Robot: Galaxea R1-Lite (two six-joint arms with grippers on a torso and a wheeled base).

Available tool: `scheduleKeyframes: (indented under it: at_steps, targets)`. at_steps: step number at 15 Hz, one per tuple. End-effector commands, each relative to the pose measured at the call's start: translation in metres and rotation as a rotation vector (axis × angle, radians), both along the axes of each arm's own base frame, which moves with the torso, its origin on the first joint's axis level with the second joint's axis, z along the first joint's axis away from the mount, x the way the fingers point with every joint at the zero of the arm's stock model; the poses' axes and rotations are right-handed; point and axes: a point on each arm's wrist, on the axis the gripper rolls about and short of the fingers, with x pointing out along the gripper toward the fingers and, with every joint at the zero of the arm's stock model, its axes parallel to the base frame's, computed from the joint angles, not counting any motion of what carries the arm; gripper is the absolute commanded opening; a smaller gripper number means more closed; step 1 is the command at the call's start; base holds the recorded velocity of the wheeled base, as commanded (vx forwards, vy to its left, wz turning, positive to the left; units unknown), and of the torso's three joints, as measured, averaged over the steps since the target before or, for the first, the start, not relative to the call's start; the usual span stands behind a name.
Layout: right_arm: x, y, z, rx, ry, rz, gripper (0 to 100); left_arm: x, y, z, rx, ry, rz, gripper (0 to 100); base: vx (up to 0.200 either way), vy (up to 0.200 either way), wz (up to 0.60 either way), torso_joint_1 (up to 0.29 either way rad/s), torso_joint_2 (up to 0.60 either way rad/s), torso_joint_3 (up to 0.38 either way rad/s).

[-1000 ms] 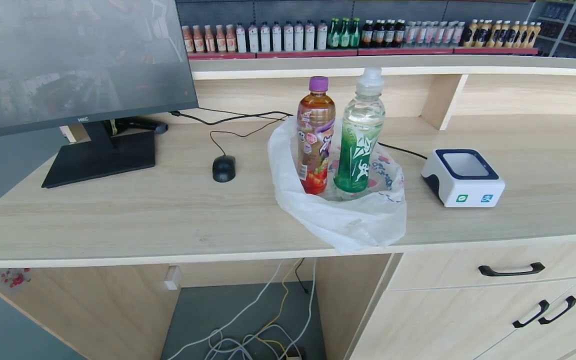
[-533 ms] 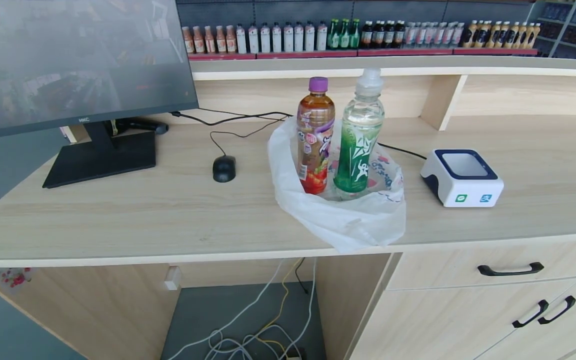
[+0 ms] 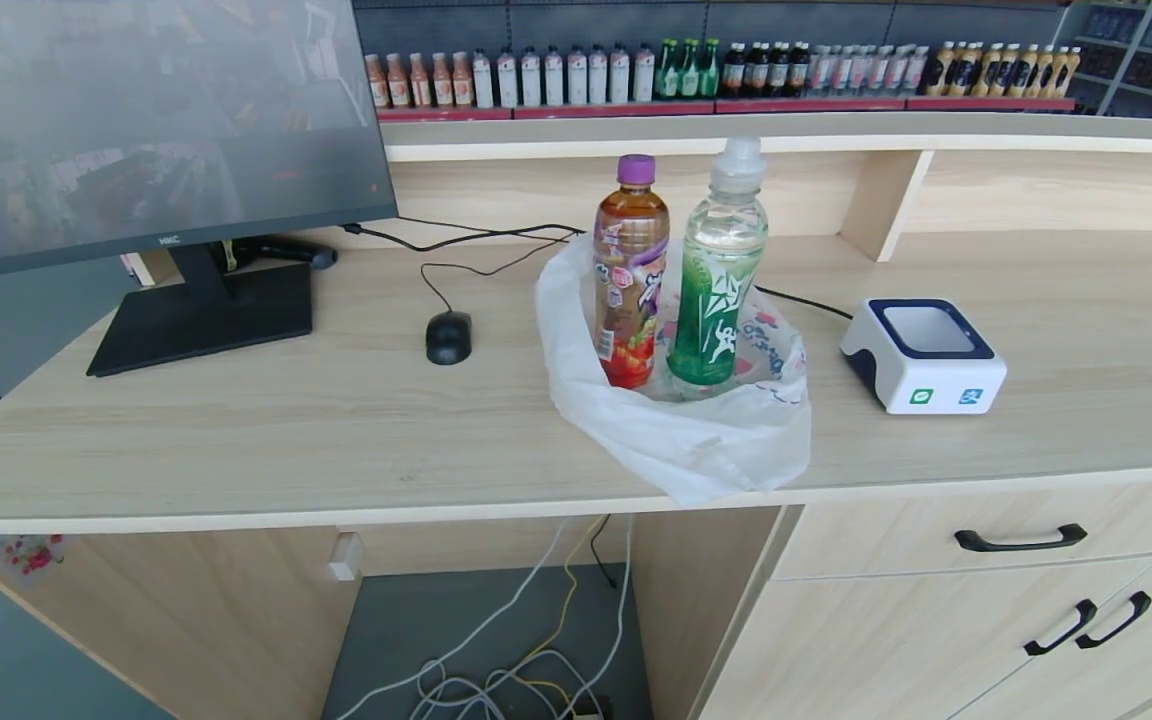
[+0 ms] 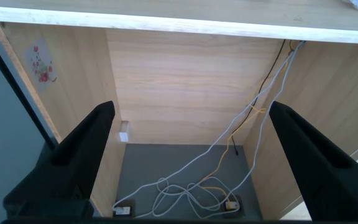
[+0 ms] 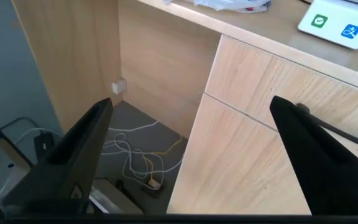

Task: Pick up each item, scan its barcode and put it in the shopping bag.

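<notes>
As the head camera looks down on it, the light wood checkout counter (image 3: 236,430) spans the scene, with a raised ledge along its far side. A dark monitor (image 3: 136,120) stands on a black base at the counter's left end. Below the counter top on the right is a cabinet with black-handled drawers (image 3: 986,545), and in the open alcove beside it loose cables (image 3: 536,650) lie on the floor.

Near the middle of the counter sits the white plastic shopping bag (image 3: 696,440), its mouth open and its front edge reaching the counter's near lip. Two bottles stand upright inside it, side by side and touching or nearly so. The brown tea bottle (image 3: 631,270) with a purple cap is on the left, and the clear bottle (image 3: 718,270) with a green label and pale cap is on the right.

Just to the right of the bag, apart from it, rests the white barcode scanner (image 3: 921,355) with a dark-framed window on top. A black mouse (image 3: 448,337) lies between the monitor base and the bag.

The left gripper (image 4: 191,168) hangs below counter height in front of the alcove, its two dark fingers spread wide with nothing between them. The right gripper (image 5: 194,168) hangs low before the cabinet front, likewise spread wide and carrying nothing.
</notes>
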Motion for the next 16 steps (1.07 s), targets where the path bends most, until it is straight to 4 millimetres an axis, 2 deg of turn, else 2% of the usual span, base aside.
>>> scheduleKeyframes:
  at_steps: [1, 3, 6, 9, 16]
  targets:
    - [-0.001, 0.000, 0.000, 0.003, -0.006, -0.031, 100, 0.000, 0.000, 0.000, 0.000, -0.002, 0.000, 100, 0.000, 0.000, 0.00, 0.000, 0.00, 0.000]
    - [-0.003, 0.004, 0.000, 0.032, 0.018, -0.226, 100, 0.000, 0.000, 0.000, 0.000, -0.002, 0.000, 100, 0.000, 0.000, 0.00, 0.000, 0.00, 0.000]
    - [0.005, 0.007, 0.002, 0.000, 0.129, -0.299, 100, 0.000, 0.000, 0.000, 0.000, 0.000, 0.000, 100, 0.000, 0.000, 0.00, 0.000, 0.00, 0.000]
    - [0.009, 0.011, 0.003, 0.042, 0.188, -0.541, 100, 0.000, 0.000, 0.000, 0.000, -0.002, 0.000, 100, 0.000, 0.000, 0.00, 0.000, 0.00, 0.000]
    - [-0.002, 0.011, -0.004, 0.161, 0.087, -0.522, 100, 0.000, 0.000, 0.000, 0.000, 0.000, 0.000, 100, 0.000, 0.000, 0.00, 0.000, 0.00, 0.000]
